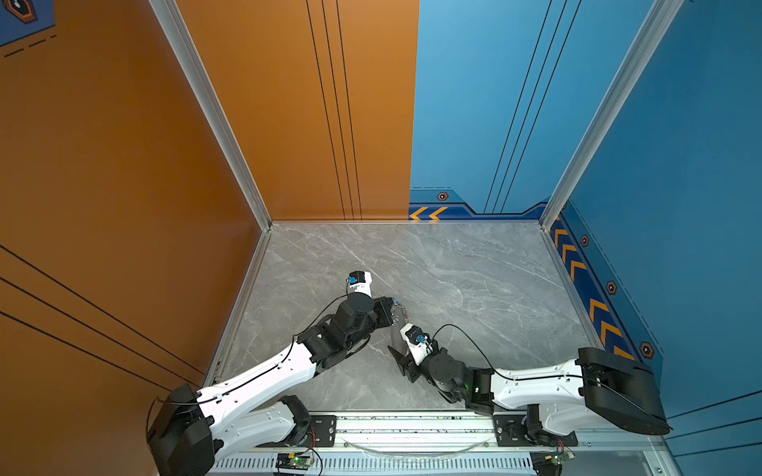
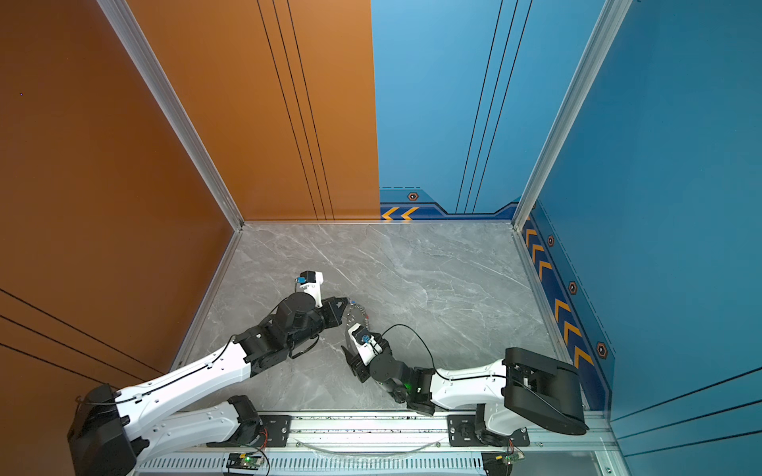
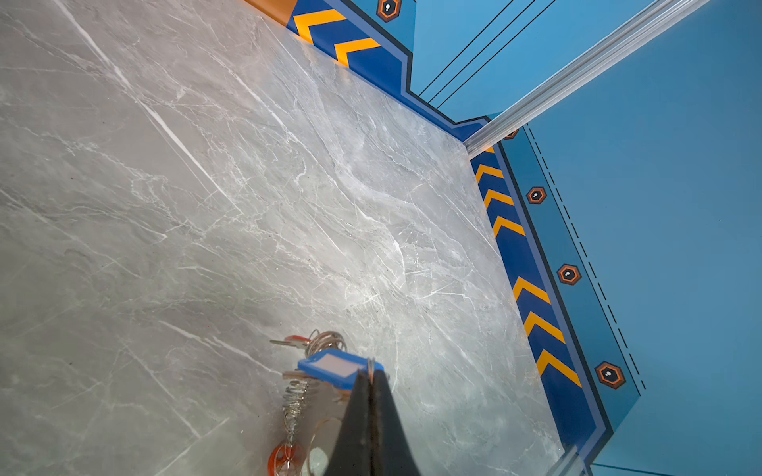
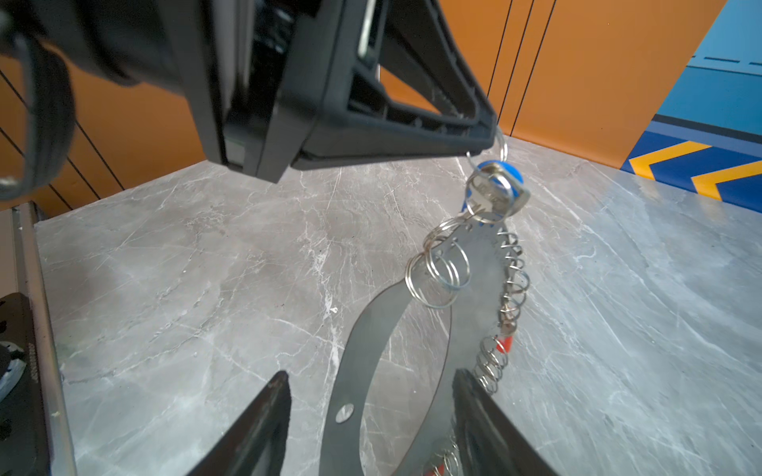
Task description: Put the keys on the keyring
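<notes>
The keyring, a flat grey oval plate with small split rings along its rim, hangs tilted above the table between my two grippers. My left gripper is shut on a thin split ring that carries a silver key with a blue tag. That key joins the plate's top end. Red tags show among the rim rings. My right gripper is open, with the plate's lower part between its fingers.
The grey marble table is walled in orange on the left and far left and in blue on the far right and right. A metal rail runs along the front edge, where both arm bases sit.
</notes>
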Controlling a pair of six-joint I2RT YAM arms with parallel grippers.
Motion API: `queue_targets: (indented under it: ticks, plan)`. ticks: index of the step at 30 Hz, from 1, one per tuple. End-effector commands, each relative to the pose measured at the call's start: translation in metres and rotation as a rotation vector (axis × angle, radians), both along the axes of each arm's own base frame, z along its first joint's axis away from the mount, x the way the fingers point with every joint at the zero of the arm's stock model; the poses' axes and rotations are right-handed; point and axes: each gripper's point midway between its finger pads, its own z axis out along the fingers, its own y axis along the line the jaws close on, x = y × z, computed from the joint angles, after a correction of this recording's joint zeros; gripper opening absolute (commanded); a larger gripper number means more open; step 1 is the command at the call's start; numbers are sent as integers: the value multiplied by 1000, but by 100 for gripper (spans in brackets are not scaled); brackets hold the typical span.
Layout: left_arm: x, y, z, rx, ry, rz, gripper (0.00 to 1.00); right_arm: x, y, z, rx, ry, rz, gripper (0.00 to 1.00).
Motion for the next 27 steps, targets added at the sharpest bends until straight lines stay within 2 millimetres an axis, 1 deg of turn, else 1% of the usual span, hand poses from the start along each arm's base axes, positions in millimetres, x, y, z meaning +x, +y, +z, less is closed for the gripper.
queue_targets:
  ticks: [1,5,12,19,25,27]
  plan:
    - [4,10,3,-2,-17,46,0,7,1,6,-22,-18,-74,65]
    - [3,12,4,-2,-20,51,0,16,0,-5,-111,-13,-150,64]
    - [2,21,3,35,-21,76,0,21,-2,-13,-232,-31,-226,58]
    - [3,35,1,91,-15,124,0,20,-4,-17,-277,-47,-226,44]
    - [2,38,-1,103,-6,134,0,19,1,-17,-287,-59,-192,34]
    - [2,38,-1,103,-3,135,0,18,3,-17,-288,-60,-180,32]
